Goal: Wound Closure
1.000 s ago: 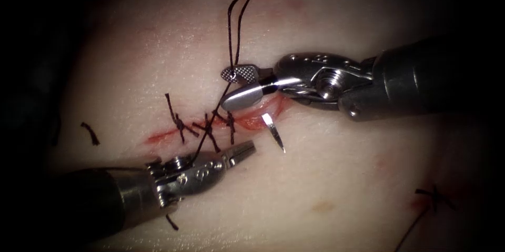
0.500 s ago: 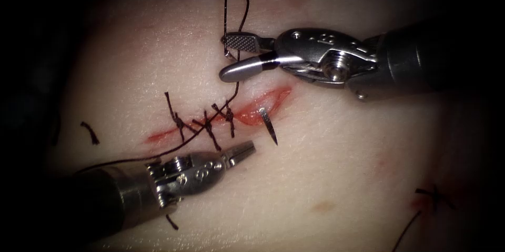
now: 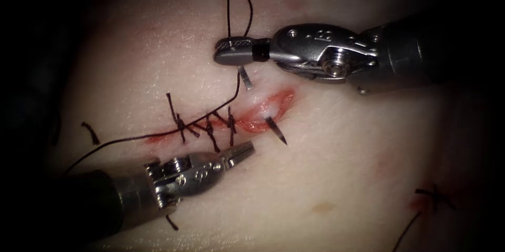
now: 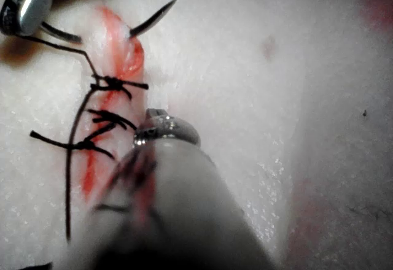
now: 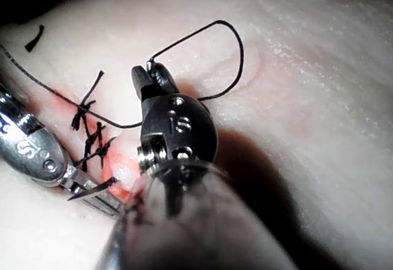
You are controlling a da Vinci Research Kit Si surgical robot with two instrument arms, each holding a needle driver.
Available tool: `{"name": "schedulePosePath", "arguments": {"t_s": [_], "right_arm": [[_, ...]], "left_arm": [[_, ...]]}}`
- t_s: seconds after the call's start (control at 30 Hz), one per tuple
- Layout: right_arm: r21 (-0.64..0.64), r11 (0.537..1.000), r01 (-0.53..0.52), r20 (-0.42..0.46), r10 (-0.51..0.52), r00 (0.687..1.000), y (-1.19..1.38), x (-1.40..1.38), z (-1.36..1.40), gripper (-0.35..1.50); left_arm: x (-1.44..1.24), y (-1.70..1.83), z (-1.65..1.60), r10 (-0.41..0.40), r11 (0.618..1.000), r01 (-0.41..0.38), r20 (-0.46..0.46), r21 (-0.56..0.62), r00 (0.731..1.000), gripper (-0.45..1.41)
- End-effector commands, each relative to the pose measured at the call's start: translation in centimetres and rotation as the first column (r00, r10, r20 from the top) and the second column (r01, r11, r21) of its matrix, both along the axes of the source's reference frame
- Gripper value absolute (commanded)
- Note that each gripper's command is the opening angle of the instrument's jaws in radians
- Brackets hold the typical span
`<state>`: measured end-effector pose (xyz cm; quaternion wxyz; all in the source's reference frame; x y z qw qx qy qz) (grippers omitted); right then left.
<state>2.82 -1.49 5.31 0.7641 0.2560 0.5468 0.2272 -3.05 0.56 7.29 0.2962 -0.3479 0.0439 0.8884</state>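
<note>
Right tool (image 3: 231, 54) fingers clamped on needle (image 3: 275, 129) tail end above cut (image 3: 263, 112); needle passes through tissue (image 3: 342, 168), tip out below. Thread (image 3: 239, 10) loops above. Left tool (image 3: 243, 152) fingers closed, holding nothing, below stitches (image 3: 210, 128).

needle (image 3: 274, 129) through cut (image 3: 263, 112) (tail gripped) — thread (image 3: 238, 7) looped

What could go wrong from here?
1. Right end effector grips the needle near its tail, body in the tissue, tip out at the open right end of the cut: twisting could tear that edge.
2. Slack thread loop beside it could snag.
Left end effector, shut, holds nothing.
</note>
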Motion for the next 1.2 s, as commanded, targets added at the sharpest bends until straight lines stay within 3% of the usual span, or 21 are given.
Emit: {"name": "schedulePosePath", "arguments": {"t_s": [0.03, 0.13, 0.33, 0.5, 0.53, 0.57, 0.63, 0.7, 0.93, 1.2], "right_arm": [[0.069, 0.998, -0.006, 0.037, 0.003, 0.999, -0.11, 0.02, 0.03, -0.35], [0.221, 0.974, -0.046, 0.121, 0.02, 0.992, -0.27, -0.06, 0.05, -0.35], [0.308, 0.948, -0.083, 0.216, 0.016, 0.976, -0.44, -0.16, 0.03, -0.35], [0.326, 0.941, -0.091, 0.223, 0.017, 0.975, -0.45, -0.22, 0.0, -0.35], [0.317, 0.944, -0.092, 0.161, 0.042, 0.986, -0.38, -0.22, 0.03, -0.35], [0.307, 0.947, -0.097, 0.127, 0.061, 0.99, -0.34, -0.22, 0.04, 0.1], [0.302, 0.942, -0.146, 0.075, 0.129, 0.989, -0.24, -0.25, 0.07, 0.76], [0.303, 0.939, -0.16, 0.055, 0.151, 0.987, -0.16, -0.29, 0.09, 0.93], [0.283, 0.944, -0.171, 0.029, 0.17, 0.985, 0.1, -0.61, 0.11, 0.96], [0.268, 0.943, -0.195, 0.009, 0.2, 0.98, 0.13, -0.89, 0.13, 0.86]], "left_arm": [[-0.06, 0.01, 0.06, 0.0, 1.0, 0.0, 0.001, 0.0, 1.0, -0.03], [-0.06, 0.01, 0.06, 0.0, 1.0, 0.0, 0.001, 0.001, 1.0, -0.03], [-0.05, 0.02, 0.06, 0.0, 1.0, 0.0, 0.001, 0.001, 1.0, -0.03], [-0.05, 0.01, 0.05, 0.006, 1.0, -0.006, 0.001, -0.002, 1.0, -0.03], [-0.06, -0.02, 0.03, 0.029, 0.999, -0.029, 0.009, -0.014, 1.0, -0.03], [-0.08, -0.04, 0.01, 0.044, 0.999, -0.044, 0.015, -0.025, 0.999, -0.01], [-0.11, -0.07, -0.04, 0.08, 0.996, -0.078, 0.035, -0.053, 0.996, 0.02], [-0.16, -0.1, -0.13, 0.115, 0.99, -0.109, 0.06, -0.092, 0.992, 0.07], [-0.33, -0.03, -0.56, 0.162, 0.96, -0.139, 0.076, -0.241, 0.984, 0.32], [-0.44, 0.24, -0.87, 0.119, 0.928, -0.084, 0.075, -0.362, 0.99, 0.66]]}}
